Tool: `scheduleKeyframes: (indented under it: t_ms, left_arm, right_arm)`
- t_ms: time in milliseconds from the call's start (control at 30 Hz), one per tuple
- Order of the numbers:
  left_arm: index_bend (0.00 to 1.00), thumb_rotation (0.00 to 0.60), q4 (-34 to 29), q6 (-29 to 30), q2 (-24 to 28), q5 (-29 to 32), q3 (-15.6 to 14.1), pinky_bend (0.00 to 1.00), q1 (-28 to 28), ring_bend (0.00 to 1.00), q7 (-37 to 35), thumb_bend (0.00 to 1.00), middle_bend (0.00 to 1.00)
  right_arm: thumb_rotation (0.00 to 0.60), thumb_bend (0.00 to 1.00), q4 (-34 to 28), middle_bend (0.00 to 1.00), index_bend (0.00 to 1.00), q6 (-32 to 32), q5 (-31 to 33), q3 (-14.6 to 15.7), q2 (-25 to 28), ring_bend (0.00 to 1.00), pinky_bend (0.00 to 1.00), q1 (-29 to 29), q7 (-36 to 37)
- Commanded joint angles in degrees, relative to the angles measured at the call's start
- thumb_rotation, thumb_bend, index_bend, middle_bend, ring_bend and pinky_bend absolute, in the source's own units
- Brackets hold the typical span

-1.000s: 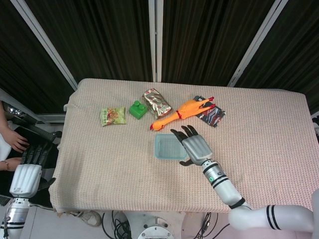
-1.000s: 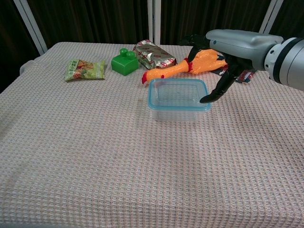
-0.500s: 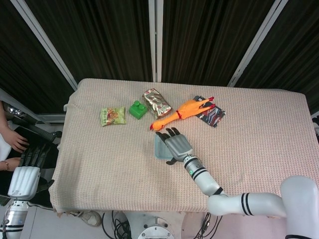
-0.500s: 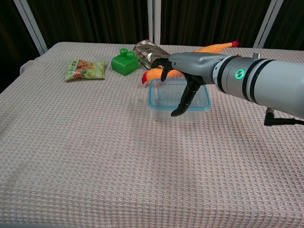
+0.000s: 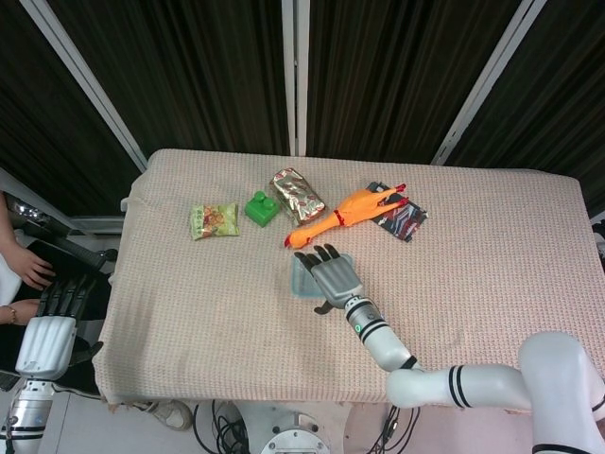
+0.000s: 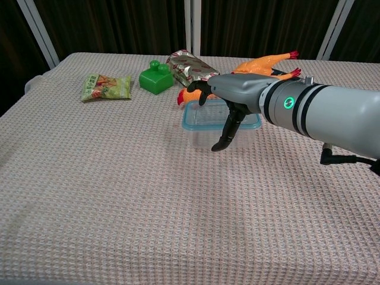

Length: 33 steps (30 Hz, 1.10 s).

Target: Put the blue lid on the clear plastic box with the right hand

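The clear box (image 6: 205, 123) sits near the middle of the bench (image 6: 119, 196), and its blue lid (image 6: 191, 117) already lies on its rim; whether it is snapped down all round cannot be told. The right hand (image 6: 228, 98) is flat over the lid, fingers spread and holding nothing, thumb hanging down past the front edge. The main risk is an uneven press: pushing on one side could tip the light box or pop the far corner up, and a sideways drag could slide it on the woven cloth into the rubber chicken (image 6: 261, 65) just behind. The left hand (image 5: 52, 326) hangs off the bench edge, apparently holding nothing.
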State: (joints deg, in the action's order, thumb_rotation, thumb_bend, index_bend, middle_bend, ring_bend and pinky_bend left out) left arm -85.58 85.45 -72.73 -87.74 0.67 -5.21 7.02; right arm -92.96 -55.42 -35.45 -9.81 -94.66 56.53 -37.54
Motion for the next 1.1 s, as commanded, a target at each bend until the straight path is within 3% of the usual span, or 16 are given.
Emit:
scheduleKeyframes:
  t_ms: [33, 267, 500, 667, 867, 1100]
  left_arm:
    - [0.05, 0.600, 0.1, 0.0, -0.1, 0.0, 0.0, 0.00, 0.0, 0.00, -0.1, 0.03, 0.01]
    - [0.05, 0.600, 0.3, 0.5, 0.0, -0.5, 0.2, 0.00, -0.1, 0.00, -0.6, 0.03, 0.01]
    - [0.05, 0.600, 0.1, 1.0, 0.3, -0.7, 0.7, 0.00, -0.3, 0.00, -0.7, 0.03, 0.01]
    - [0.05, 0.600, -1.2, 0.6, 0.7, -1.2, 1.0, 0.00, -1.0, 0.00, 0.7, 0.03, 0.01]
    - [0.05, 0.600, -3.8, 0.5, 1.6, -1.5, 1.0, 0.00, -1.4, 0.00, 3.9, 0.03, 0.01]
    - [0.05, 0.600, -6.4, 1.1, 2.2, -1.7, 0.8, 0.00, -1.0, 0.00, 6.7, 0.03, 0.01]
  right_arm:
    - [0.600, 0.00, -0.7, 0.22, 0.00, -0.8, -1.0, -0.1, 0.4, 0.00, 0.00, -0.5, 0.7]
    - [0.600, 0.00, -9.0, 0.18, 0.00, -8.3, -8.6, 1.7, 7.7, 0.00, 0.00, -6.1, 4.3]
    - [0.600, 0.00, -15.5, 0.11, 0.00, -19.4, -23.5, 8.9, 19.9, 0.00, 0.00, -19.1, 15.6]
    - [0.600, 0.01, -13.7, 0.02, 0.00, -27.9, -36.5, 15.1, 26.4, 0.00, 0.00, -29.2, 27.4]
    - [0.600, 0.02, -8.5, 0.01, 0.00, -37.9, -46.4, 20.0, 30.0, 0.00, 0.00, -39.7, 37.8]
    - [0.600, 0.02, -3.2, 0.01, 0.00, -42.0, -49.9, 21.0, 30.5, 0.00, 0.00, -46.5, 44.5]
